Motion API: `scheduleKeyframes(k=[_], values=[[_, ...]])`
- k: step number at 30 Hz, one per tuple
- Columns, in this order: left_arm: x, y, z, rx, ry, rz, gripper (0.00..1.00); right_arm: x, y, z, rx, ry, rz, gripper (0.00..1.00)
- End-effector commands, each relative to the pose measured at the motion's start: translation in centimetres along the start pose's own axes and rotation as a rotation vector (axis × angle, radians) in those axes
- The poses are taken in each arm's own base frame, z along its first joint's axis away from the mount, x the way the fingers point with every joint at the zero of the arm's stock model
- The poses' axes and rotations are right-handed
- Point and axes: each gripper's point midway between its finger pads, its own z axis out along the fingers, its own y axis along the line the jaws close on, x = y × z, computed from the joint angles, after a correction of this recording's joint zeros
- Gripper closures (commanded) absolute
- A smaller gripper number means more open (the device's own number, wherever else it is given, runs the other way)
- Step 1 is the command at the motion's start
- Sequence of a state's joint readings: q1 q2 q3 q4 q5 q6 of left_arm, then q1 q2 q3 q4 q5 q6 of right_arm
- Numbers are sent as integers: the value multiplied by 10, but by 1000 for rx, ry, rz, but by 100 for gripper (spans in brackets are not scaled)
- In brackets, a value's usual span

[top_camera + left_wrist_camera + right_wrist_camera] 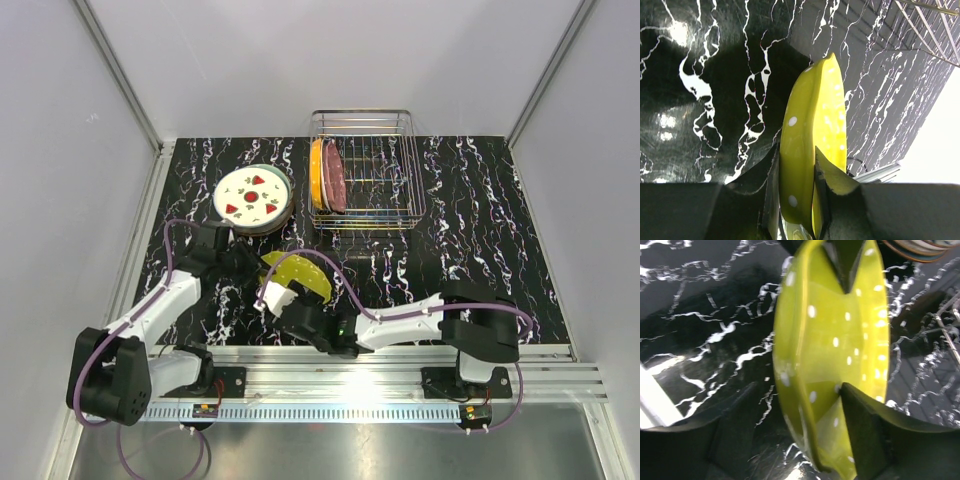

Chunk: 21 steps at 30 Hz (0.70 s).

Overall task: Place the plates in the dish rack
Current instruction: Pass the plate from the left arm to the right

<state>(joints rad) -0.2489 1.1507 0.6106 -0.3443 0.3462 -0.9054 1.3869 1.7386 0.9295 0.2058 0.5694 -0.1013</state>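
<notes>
The round plate stack (253, 198) lies left of the shiny wire dish rack (412, 172) (two plates (334, 180) inside). Before the stack, the yellow dotted plate (300, 272).

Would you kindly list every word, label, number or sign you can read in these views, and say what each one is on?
None can be read.
The yellow dotted plate bears only white dots, no lettering.
The white plate bears only red and green motifs.
The dish rack and the plates standing in it show no label.
The small fittings at the arm bases are too small to read.
</notes>
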Motion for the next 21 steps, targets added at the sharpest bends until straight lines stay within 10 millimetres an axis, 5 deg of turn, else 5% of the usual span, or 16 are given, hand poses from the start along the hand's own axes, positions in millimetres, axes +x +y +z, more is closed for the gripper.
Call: scheduleKeyframes(k=[1,9,11,12,21], values=[[-19,-65,-28,209,-58,8,98,-20,-15,-1,103,-51,0,33],[-20,-63,-22,199,-46,13,84,-33,-19,-9,124,-77,-13,84],[-21,-64,-22,200,-48,23,70,-36,-22,-12,131,-84,-9,89],[-22,-63,-21,193,-49,26,54,-42,-24,-15,132,-99,4,92],[-52,-66,-36,91,-153,161,24,-53,-42,-44,129,-161,91,100]])
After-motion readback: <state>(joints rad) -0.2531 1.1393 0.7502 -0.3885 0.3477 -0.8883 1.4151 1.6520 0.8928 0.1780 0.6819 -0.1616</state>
